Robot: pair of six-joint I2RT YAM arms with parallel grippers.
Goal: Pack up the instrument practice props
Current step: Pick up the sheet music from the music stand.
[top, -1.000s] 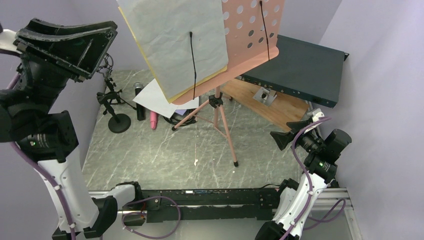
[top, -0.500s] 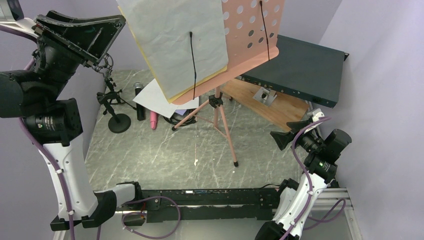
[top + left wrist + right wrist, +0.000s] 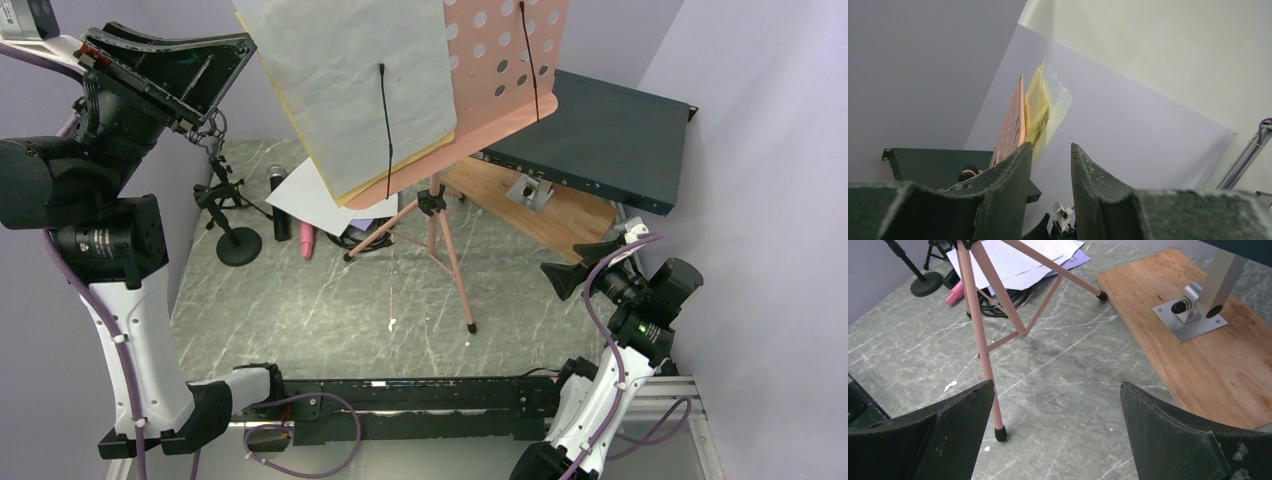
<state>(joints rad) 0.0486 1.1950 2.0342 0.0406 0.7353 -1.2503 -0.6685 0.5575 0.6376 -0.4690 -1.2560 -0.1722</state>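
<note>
The pink perforated music desk stands on pink tripod legs at mid-table, with white and yellow pages clipped to its face. More white pages lie on the table behind it, beside a black microphone, a pink microphone and a black mic holder stand. My left gripper is raised high at the left, open and empty, level with the pages' left edge. My right gripper is open and empty, low at the right, facing a tripod leg.
The dark teal rack box leans on a metal bracket over the brown wooden board at the back right. A coiled black cable lies under the tripod. Purple walls close in on both sides.
My left arm has moved its gripper slightly to the right, nearer the pages on the desk. The right arm has not moved.
</note>
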